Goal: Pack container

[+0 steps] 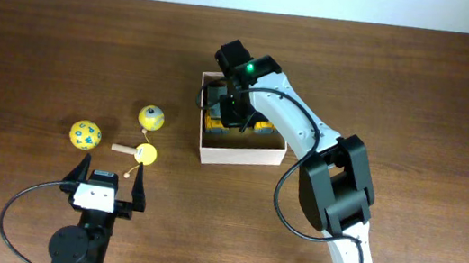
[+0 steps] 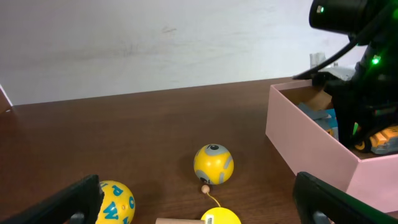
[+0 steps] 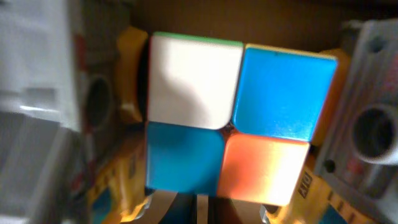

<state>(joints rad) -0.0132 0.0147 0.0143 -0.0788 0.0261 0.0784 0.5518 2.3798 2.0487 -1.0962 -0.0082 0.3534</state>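
The container (image 1: 242, 157) is a square pink box with a tan inside, right of the table's middle; it also shows in the left wrist view (image 2: 311, 144). My right gripper (image 1: 233, 113) reaches down inside it. In the right wrist view it is shut and empty, close to a colourful puzzle cube (image 3: 239, 118) with white, blue and orange faces, between two yellow toy vehicles (image 1: 237, 126) that lie in the box. My left gripper (image 1: 113, 170) is open and empty, raised at the front left, and also shows in the left wrist view (image 2: 202, 205).
Three toys lie left of the box: a yellow ball with blue letters (image 1: 85, 135) (image 2: 115, 202), a yellow and grey ball (image 1: 152, 118) (image 2: 213, 165), and a yellow rattle drum with a wooden stick (image 1: 147, 154) (image 2: 221, 218).
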